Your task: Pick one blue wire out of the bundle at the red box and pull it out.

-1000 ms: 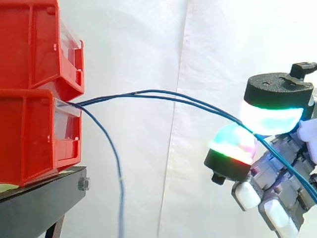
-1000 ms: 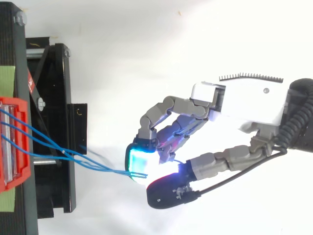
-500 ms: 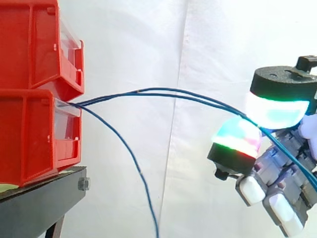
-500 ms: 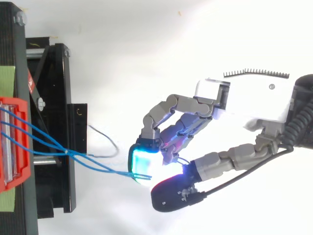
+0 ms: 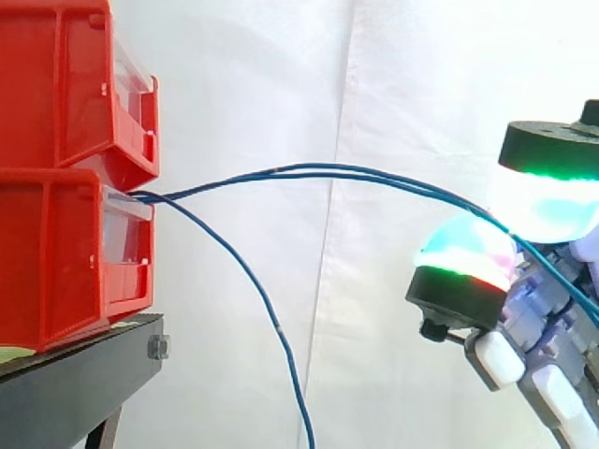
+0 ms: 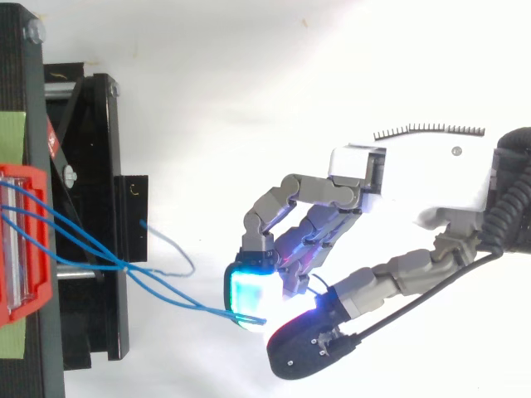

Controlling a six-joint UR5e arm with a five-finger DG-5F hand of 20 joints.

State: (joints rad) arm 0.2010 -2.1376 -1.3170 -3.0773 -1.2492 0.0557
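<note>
Pinching 2 thin blue wires (image 5: 318, 169) between its glowing pads, the robot hand (image 6: 415, 178) holds them stretched from the lower red plastic bin (image 5: 56, 253); a 3rd blue wire (image 5: 257, 292) droops below.

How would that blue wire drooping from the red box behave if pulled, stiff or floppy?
Probably floppy: the drooping wire hangs from the red box in a loose curve. It looks thin, so it is likely light and easy to drag. It might snag, since in the top view it crosses the two wires pinched by the robot hand.
</note>
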